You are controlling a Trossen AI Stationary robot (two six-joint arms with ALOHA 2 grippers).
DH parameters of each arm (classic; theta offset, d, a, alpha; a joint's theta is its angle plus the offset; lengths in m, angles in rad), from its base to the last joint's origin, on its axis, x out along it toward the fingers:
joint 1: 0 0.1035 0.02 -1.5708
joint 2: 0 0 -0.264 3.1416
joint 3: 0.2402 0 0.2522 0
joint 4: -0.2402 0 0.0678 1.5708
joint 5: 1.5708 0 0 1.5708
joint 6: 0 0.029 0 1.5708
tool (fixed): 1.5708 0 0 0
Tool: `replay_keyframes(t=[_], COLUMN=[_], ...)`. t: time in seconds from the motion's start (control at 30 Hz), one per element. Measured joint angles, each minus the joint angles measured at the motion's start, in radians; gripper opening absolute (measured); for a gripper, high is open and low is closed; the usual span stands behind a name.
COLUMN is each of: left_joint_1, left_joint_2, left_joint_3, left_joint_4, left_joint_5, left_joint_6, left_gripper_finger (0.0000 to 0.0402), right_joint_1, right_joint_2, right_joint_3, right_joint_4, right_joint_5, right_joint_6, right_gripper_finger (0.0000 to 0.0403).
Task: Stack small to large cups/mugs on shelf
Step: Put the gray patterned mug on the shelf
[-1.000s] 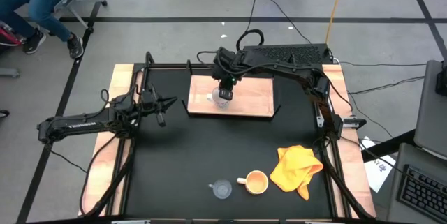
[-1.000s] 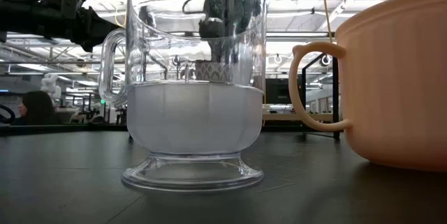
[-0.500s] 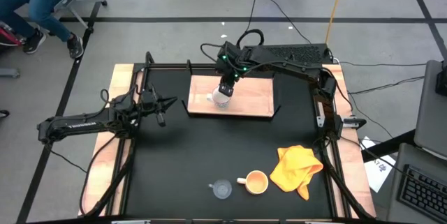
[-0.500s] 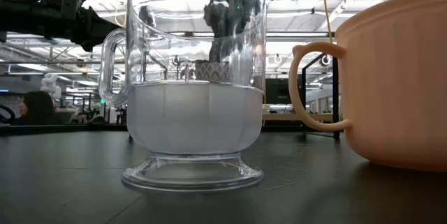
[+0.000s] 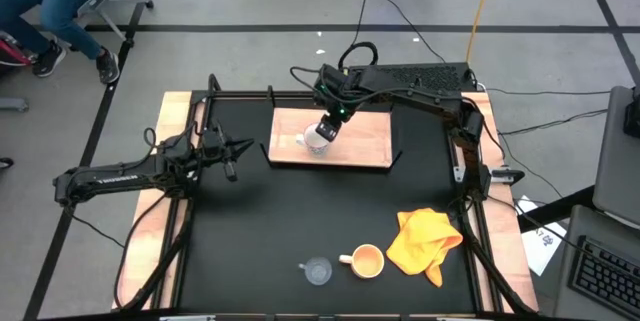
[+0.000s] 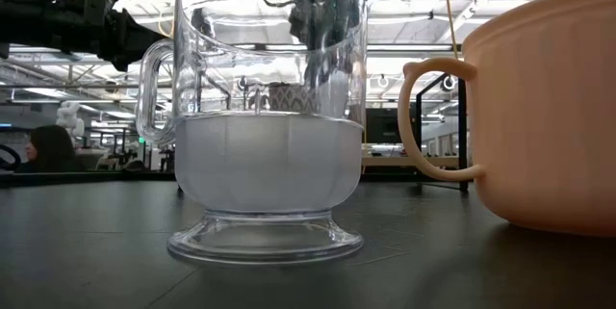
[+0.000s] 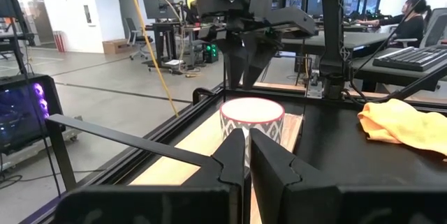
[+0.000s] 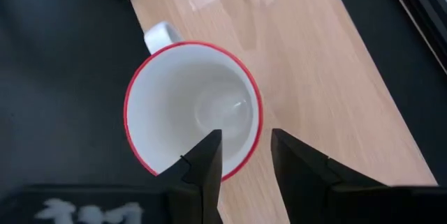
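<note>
The white handled mug with a red rim (image 5: 316,138) stands upright on the light-wood shelf board (image 5: 365,141), left part. The right gripper (image 5: 330,127) has risen off it, fingers apart. The left gripper (image 5: 243,147) waits, fingers together, at table's left.

The shelf (image 8: 314,77) was pale wood with a fine grain and a smooth, faintly glossy face that caught reflections. The white mug (image 8: 192,109) looked like glazed ceramic, shiny inside, with a red rim. The glass cup (image 6: 265,116) was clear, smooth and glossy, frosted grey in its lower half. The orange-yellow mug (image 6: 539,107) had a matt, even surface. The cloth (image 5: 425,244) was soft and crumpled. The tabletop (image 5: 280,211) was matt black.
</note>
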Motion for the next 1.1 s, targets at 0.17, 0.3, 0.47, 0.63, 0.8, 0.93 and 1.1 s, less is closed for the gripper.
replay_keyframes(t=[0.17,0.3,0.47,0.63,0.8,0.93,1.1], left_joint_1=[0.0,0.0,0.0,0.0,0.0,0.0,0.0], left_joint_2=[0.0,0.0,0.0,0.0,0.0,0.0,0.0], left_joint_3=[0.0,0.0,0.0,0.0,0.0,0.0,0.0], left_joint_4=[0.0,0.0,0.0,-0.001,-0.001,-0.001,-0.001], left_joint_5=[0.0,0.0,0.0,0.0,0.0,0.0,0.0], left_joint_6=[0.0,0.0,0.0,0.0,0.0,0.0,0.0], left_gripper_finger=[0.0024,0.0024,0.0024,0.0024,0.0024,0.0024,0.0024], right_joint_1=[0.0,0.0,0.0,0.002,0.024,0.035,0.047], right_joint_2=[0.0,0.0,0.0,0.0,0.0,0.0,0.0], right_joint_3=[0.0,0.0,0.0,0.0,0.0,0.0,0.0], right_joint_4=[0.003,-0.009,-0.016,-0.046,-0.051,-0.047,-0.049], right_joint_5=[0.021,0.021,0.02,0.02,0.019,0.019,0.02], right_joint_6=[0.075,0.108,0.144,0.162,0.163,0.165,0.175], right_gripper_finger=[0.0116,0.0116,0.0116,0.0116,0.0116,0.0116,0.0116])
